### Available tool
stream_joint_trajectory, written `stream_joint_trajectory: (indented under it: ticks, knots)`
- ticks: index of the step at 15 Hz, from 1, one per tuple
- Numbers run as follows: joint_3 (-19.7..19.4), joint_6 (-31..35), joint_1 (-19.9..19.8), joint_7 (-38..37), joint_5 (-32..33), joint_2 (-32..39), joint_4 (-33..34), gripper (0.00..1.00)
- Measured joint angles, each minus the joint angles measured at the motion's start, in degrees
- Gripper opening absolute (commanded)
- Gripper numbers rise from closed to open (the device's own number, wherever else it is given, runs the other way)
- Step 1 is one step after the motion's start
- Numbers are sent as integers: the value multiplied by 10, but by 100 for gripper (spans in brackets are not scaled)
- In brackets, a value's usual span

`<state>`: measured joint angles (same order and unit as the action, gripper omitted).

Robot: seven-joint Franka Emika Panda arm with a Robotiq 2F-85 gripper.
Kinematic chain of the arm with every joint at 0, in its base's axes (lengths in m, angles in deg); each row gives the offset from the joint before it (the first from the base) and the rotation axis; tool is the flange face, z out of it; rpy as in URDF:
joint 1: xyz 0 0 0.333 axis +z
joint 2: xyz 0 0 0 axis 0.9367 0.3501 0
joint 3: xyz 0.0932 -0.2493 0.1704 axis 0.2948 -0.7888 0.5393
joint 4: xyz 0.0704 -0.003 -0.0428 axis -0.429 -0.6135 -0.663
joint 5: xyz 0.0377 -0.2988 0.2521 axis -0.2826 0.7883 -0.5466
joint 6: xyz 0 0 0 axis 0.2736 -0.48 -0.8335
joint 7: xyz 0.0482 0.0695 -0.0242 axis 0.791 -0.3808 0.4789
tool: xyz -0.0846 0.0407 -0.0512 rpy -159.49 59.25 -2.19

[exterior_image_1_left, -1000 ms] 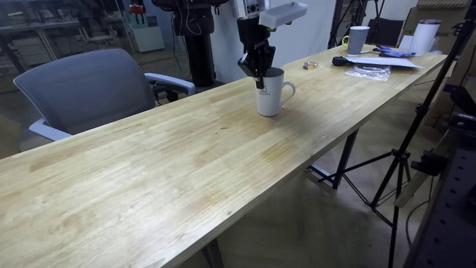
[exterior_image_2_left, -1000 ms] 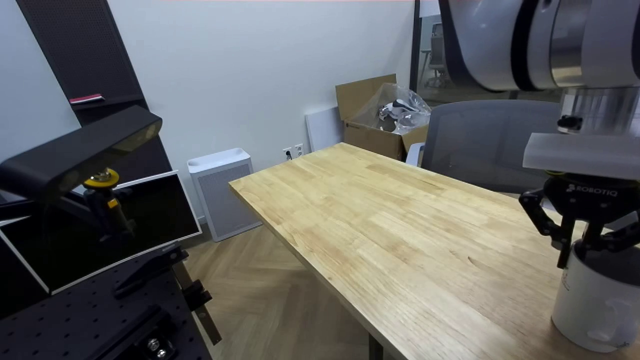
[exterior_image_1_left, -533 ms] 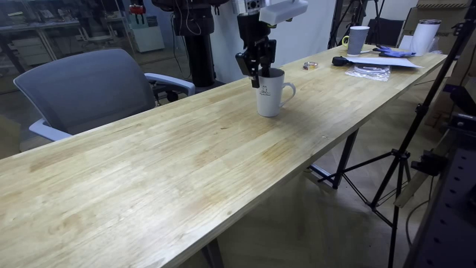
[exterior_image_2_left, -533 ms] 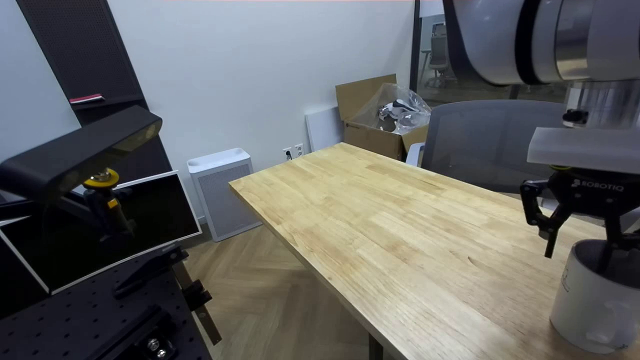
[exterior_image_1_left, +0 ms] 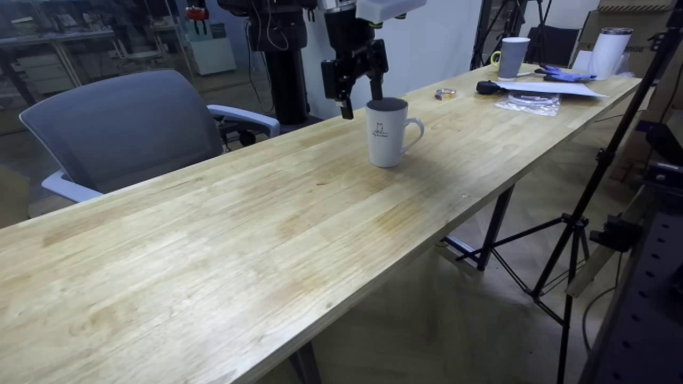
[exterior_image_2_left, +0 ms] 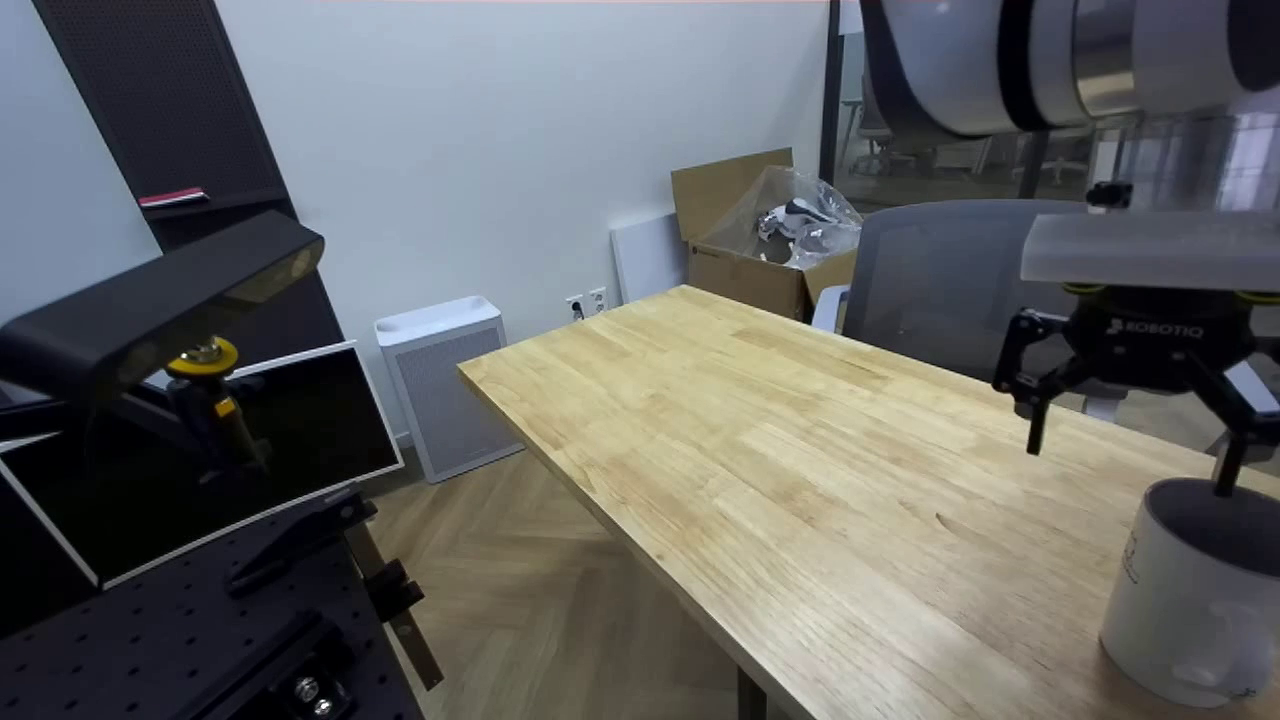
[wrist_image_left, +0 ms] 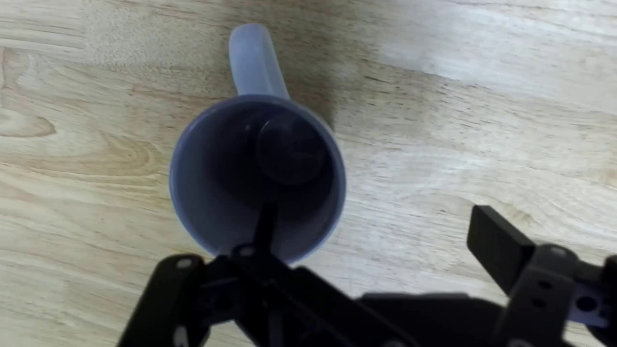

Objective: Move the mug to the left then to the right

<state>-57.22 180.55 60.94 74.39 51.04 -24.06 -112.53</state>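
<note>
The white mug (exterior_image_1_left: 387, 141), with a small dark drawing on its side, stands upright on the wooden table (exterior_image_1_left: 240, 229). Its handle (exterior_image_1_left: 414, 133) points away from the gripper side. In an exterior view the mug (exterior_image_2_left: 1180, 610) is partly cut off at the lower right corner. My gripper (exterior_image_2_left: 1130, 468) is open above the table, jaws wide apart and nothing between them. One fingertip (exterior_image_1_left: 376, 90) overlaps the mug's mouth near its rim; whether it dips inside, I cannot tell. The other is clear of the mug. From the wrist, I look down into the mug (wrist_image_left: 289, 154), left of my gripper (wrist_image_left: 374, 214).
A roll of tape (exterior_image_1_left: 445, 94) lies behind the mug. Farther along stand a grey cup (exterior_image_1_left: 512, 58) and a white tumbler (exterior_image_1_left: 611, 56), with blue gloves (exterior_image_1_left: 564, 74) and a plastic bag (exterior_image_1_left: 528, 103). An office chair (exterior_image_1_left: 128, 128) is at the table's edge.
The jaws, earlier together at the mug's wall, have spread wide. My gripper has risen and shifted sideways, leftward in both exterior views. The mug has stayed about where it was.
</note>
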Motion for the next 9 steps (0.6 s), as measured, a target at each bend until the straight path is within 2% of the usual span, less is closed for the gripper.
stream_joint_trajectory:
  ticks: [6,9]
  knots:
    - [4,-58,26,-5,0,-31,16,100]
    - [4,-63,28,-5,1,-34,16,100]
